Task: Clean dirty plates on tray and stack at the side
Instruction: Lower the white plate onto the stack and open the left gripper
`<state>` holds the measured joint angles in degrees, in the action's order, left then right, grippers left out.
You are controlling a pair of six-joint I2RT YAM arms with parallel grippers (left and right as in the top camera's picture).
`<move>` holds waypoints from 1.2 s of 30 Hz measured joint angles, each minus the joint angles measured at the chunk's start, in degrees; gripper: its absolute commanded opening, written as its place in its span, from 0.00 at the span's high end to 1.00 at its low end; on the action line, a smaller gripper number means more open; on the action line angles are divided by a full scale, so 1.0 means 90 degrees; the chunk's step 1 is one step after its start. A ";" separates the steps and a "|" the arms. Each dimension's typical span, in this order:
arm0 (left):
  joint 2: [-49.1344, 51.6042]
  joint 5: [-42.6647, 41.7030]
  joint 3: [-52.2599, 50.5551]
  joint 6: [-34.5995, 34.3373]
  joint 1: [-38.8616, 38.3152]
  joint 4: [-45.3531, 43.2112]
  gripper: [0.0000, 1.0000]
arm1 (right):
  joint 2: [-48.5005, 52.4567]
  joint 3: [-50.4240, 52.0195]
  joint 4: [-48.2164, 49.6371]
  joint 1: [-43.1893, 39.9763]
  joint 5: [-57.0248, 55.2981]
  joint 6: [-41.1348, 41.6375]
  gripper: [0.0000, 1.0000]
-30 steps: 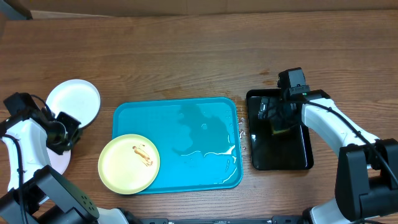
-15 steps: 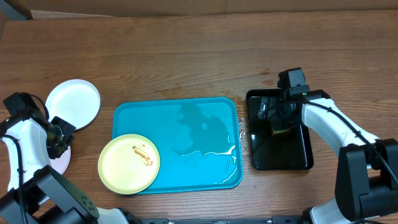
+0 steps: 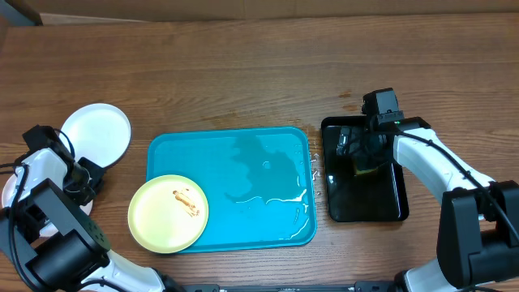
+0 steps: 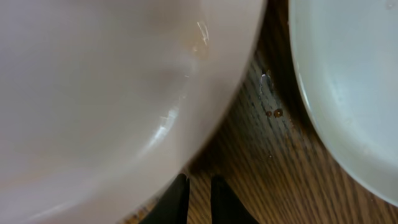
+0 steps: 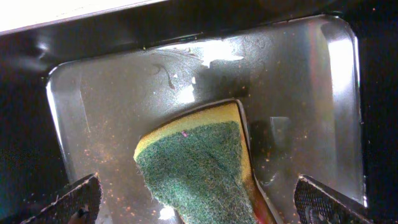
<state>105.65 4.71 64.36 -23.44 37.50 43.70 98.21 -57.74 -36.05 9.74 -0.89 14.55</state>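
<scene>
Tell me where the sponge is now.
The sponge lies in the black tray, on the right side of the overhead view, just right of the turquoise tray.

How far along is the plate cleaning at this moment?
Done: a white plate and a second white plate lie off the tray at the left, clean-looking but side by side, not stacked. In hand: nothing; the left gripper is nearly closed by them, the right gripper open over the sponge in the black tray. Left: the yellow-green plate on the tray, sauce-smeared, and the stacking.

Sauce-smeared yellow-green plate (image 3: 168, 214) flat in near-left corner of turquoise tray (image 3: 259, 162), clean white plate (image 3: 96, 134) beyond its left edge
</scene>
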 measured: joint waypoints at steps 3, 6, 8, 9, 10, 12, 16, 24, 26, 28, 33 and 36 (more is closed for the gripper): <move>0.0027 -0.0007 -0.0002 0.0002 0.0000 -0.0024 0.77 | 0.0000 0.0000 0.0000 0.0000 0.0002 0.0002 0.00; 0.0029 -0.0075 0.0015 -0.0007 0.0000 0.0044 0.63 | 0.0000 0.0000 0.0005 0.0000 0.0002 0.0000 0.00; 0.0029 -0.0138 0.0136 0.0010 0.0000 0.0316 0.63 | 0.0000 0.0000 0.0000 0.0000 0.0002 0.0002 0.00; 0.0029 -0.0175 0.0245 0.0012 -0.0002 0.0505 0.63 | 0.0000 0.0000 0.0007 0.0000 0.0000 0.0002 0.00; 0.0032 -0.0189 0.0359 0.0012 -0.0010 0.0678 0.64 | 0.0000 0.0000 0.0002 0.0000 0.0000 0.0002 0.00; 0.0032 -0.0236 0.0775 0.0019 -0.0073 0.1083 0.64 | 0.0000 0.0000 0.0005 0.0000 0.0002 0.0002 0.00; 0.0024 -0.0061 0.1644 0.0204 -0.0304 0.1596 0.68 | 0.0000 0.0000 0.0002 0.0000 0.0002 0.0002 0.00; 0.0012 0.0750 0.1656 0.0328 -0.0389 0.1566 0.67 | 0.0000 0.0000 0.0000 0.0000 0.0002 0.0005 0.00; 0.0012 0.0971 0.1537 0.0338 -0.0389 0.1511 0.68 | 0.0000 0.0000 0.0005 0.0000 0.0002 0.0002 0.00; 0.0012 0.1178 0.1430 0.0345 -0.0389 0.1506 0.69 | 0.0000 0.0000 0.0002 0.0000 0.0002 0.0005 0.00; 0.0012 0.1438 0.1226 0.0345 -0.0357 0.1362 0.69 | 0.0000 0.0000 0.0007 0.0000 0.0000 0.0005 0.00; 0.0012 0.1506 0.1027 0.0347 -0.0272 0.1137 0.65 | 0.0000 0.0000 0.0005 0.0000 0.0002 0.0000 0.00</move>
<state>105.75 18.26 73.60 -20.32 35.05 53.93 98.21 -57.74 -36.01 9.74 -0.86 14.55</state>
